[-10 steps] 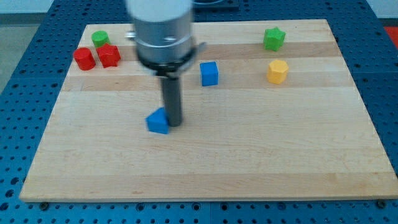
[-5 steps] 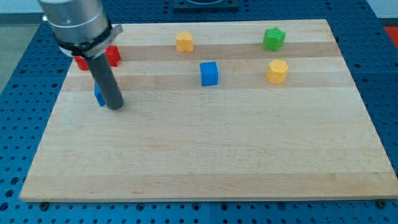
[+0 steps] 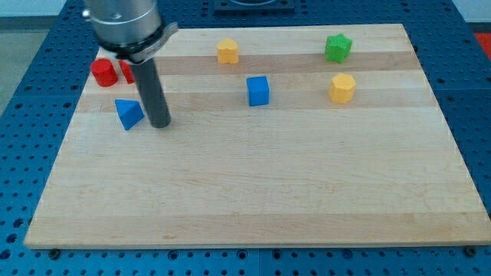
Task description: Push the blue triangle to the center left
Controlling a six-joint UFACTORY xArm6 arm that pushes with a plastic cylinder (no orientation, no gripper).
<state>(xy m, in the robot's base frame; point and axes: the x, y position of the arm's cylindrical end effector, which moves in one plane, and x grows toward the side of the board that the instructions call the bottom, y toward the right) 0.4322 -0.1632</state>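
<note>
Looking down on a pale wooden board (image 3: 253, 192), lying on a blue perforated table (image 3: 23, 92) and filling most of the view.

Starting at the view's left: spotting a red cylinder (image 3: 103, 73) near the board's upper-left corner. Just beside it, catching only a sliver of a second red block (image 3: 127, 74), mostly hiding behind the rod, shape impossible to call.

Moving a little lower: finding the blue triangle (image 3: 129, 113), sitting on the left side of the board, below the two reds and clear of them, somewhat above the board's middle height. Pointing one corner down toward the view's bottom.

Now picking out my tip (image 3: 159, 124), planting itself on the wood just to the right of the blue triangle. Standing very close, though not clearly touching; a thin strip of board seeming to show between them. Carrying nothing, of course: working with a plain dark rod, no jaws to open or close. Noticing the grey arm housing (image 3: 123, 27) looming above, covering the board's top-left edge.

Sliding right: passing a yellow block (image 3: 227, 51) near the top edge, shape hard to make out. Then reaching a blue cube (image 3: 258, 90), sitting alone near the upper middle.

Finishing on the right: seeing a green star (image 3: 337, 47) close to the top edge, and a yellow hexagon (image 3: 342, 88) directly below it, apart from it.
</note>
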